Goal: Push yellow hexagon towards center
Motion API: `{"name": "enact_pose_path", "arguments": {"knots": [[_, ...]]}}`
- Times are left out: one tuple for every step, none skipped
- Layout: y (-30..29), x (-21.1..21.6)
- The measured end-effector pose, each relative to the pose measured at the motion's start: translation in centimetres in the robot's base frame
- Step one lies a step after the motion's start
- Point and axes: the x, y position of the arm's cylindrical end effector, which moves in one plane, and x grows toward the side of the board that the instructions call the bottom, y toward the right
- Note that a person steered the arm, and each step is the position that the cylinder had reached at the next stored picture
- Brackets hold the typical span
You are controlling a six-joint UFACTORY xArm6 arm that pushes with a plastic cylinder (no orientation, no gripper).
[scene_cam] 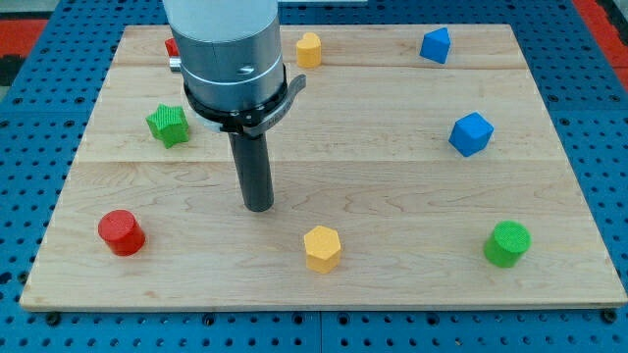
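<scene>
Surface of pale wood planks fills most of the frame, resting on a blue perforated base; the arm enters from the upper left of the frame and ends in a dark rod; my tip touches the wood left of centre.

Tool state: the rod is a plain pusher with nothing that opens or closes, and it holds nothing; my tip touches no block.

Task block: the yellow hexagon lies in the lower middle of the frame, near the bottom edge of the wood, below and to the right of my tip and apart from it.

Other blocks: a second yellow block at the upper middle, just right of the arm, its shape unclear; a green star at the left, beside the arm's collar; a red cylinder at the lower left; a green cylinder at the lower right; a blue block at the right and another blue block at the upper right, both angular, exact shapes hard to tell; a red block at the upper left, mostly hidden behind the arm.
</scene>
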Motion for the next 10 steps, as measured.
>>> {"name": "enact_pose_path", "arguments": {"knots": [[0.0,0.0],[0.0,0.0],[0.0,0.0],[0.0,0.0],[-0.1,1.8],[-0.2,4.0],[-0.2,4.4],[-0.4,6.5],[-0.4,8.1],[-0.4,8.1]]}}
